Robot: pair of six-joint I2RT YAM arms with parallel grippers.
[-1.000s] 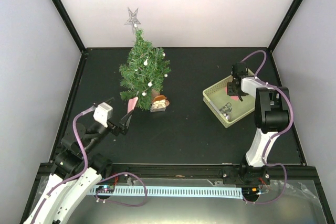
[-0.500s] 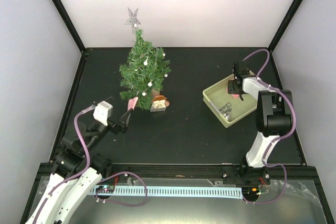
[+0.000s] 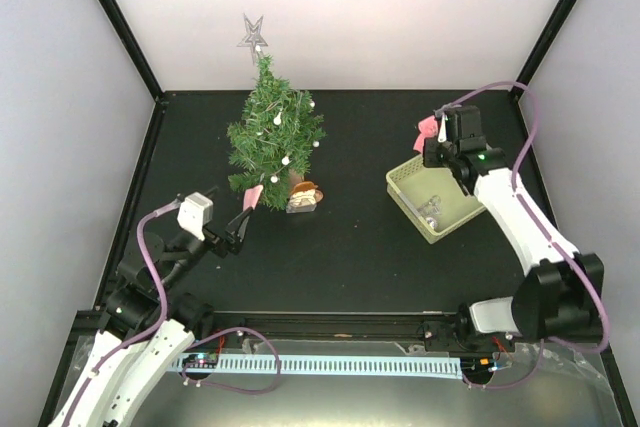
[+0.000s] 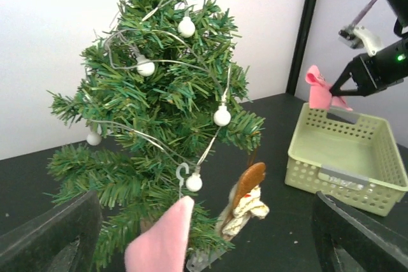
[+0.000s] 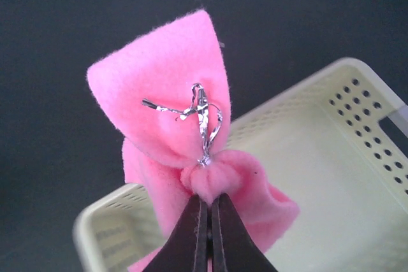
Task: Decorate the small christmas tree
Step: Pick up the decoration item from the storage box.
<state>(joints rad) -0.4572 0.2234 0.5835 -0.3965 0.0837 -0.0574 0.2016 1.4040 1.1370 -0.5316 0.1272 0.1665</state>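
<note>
The small christmas tree [image 3: 272, 142] stands at the back left with white beads on a wire and a silver star [image 3: 251, 34] on top; it fills the left wrist view [image 4: 159, 93]. A pink felt ornament [image 3: 252, 195] with a small hook [image 4: 182, 173] hangs at its lowest branches. My left gripper [image 3: 240, 229] sits just short of it, fingers [image 4: 57, 234] wide apart and empty. My right gripper [image 3: 438, 139] is shut on a pink felt bow [image 5: 185, 132] with a silver wire hook [image 5: 201, 116]. It holds the bow above the basket's far-left corner, as the left wrist view [image 4: 317, 90] also shows.
A pale green mesh basket [image 3: 445, 209] lies at the right, with a silver item [image 3: 432, 212] inside; it also shows in the right wrist view [image 5: 344, 157]. A brown and cream figure ornament [image 3: 303, 196] leans at the tree's foot. Black frame posts and white walls close in the table.
My right gripper has lifted the pink bow out of the basket and moved it up and left. My left gripper has stayed in place by the tree.
</note>
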